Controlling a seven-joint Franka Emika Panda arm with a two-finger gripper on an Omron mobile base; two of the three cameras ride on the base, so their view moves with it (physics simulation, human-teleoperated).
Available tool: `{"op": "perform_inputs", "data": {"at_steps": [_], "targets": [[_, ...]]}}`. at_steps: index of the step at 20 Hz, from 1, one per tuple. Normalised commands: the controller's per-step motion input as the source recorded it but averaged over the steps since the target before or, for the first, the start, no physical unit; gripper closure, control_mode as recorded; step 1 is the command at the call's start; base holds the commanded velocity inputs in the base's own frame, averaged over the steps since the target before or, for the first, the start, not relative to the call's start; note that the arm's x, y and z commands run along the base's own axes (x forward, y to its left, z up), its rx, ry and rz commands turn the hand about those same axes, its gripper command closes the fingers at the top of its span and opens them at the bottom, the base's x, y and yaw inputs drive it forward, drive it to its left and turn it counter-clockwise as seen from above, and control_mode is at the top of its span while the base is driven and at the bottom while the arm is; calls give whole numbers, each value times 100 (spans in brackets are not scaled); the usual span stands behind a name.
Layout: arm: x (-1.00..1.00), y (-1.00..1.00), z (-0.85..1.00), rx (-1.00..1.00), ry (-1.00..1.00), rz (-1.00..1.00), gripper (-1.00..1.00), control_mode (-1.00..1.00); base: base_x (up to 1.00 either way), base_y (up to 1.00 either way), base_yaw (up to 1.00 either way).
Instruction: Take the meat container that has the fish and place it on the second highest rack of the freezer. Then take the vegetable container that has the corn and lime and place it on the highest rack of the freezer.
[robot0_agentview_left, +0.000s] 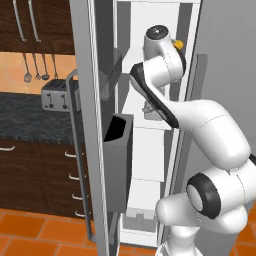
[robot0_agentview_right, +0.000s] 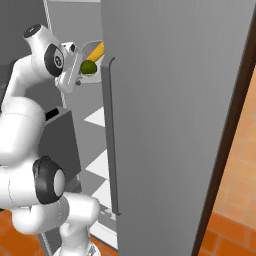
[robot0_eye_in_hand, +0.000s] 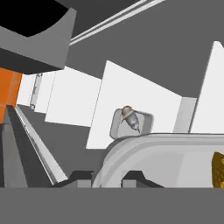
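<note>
My gripper (robot0_agentview_right: 76, 75) reaches into the open freezer (robot0_agentview_left: 150, 20) and is shut on the rim of the grey vegetable container (robot0_agentview_right: 93, 79). The dark-green lime (robot0_agentview_right: 88, 67) and the yellow-orange corn (robot0_agentview_right: 95, 51) lie in it, level with the upper shelves. In the hand view the container's rim (robot0_eye_in_hand: 144, 144) sits between my fingertips (robot0_eye_in_hand: 81, 176), with the corn (robot0_eye_in_hand: 218, 168) at the right edge. Below it the fish (robot0_eye_in_hand: 130, 117) lies in its small grey tray (robot0_eye_in_hand: 119, 127) on a white shelf (robot0_eye_in_hand: 131, 96). That tray (robot0_agentview_left: 149, 109) is half hidden behind my arm.
The freezer's open door (robot0_agentview_left: 95, 125) stands to the left with dark bins (robot0_agentview_left: 119, 160) and a grey bar handle (robot0_agentview_left: 72, 150). A closed grey door (robot0_agentview_right: 175, 125) with a vertical handle (robot0_agentview_right: 111, 140) walls the right side. A toaster (robot0_agentview_left: 55, 95) sits on the dark counter.
</note>
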Motion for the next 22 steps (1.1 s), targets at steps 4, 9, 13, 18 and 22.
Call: {"op": "perform_inputs", "data": {"at_steps": [4, 9, 13, 18, 22], "targets": [[60, 0, 9, -2, 0, 0, 100, -100, 0, 0, 0], [72, -11, 5, 0, 0, 2, 100, -100, 0, 0, 0], [88, -20, 0, 0, 0, 1, 100, -100, 0, 0, 0], [80, -11, 0, 0, 0, 0, 100, -100, 0, 0, 0], [75, -14, 0, 0, 0, 0, 100, -100, 0, 0, 0]]}}
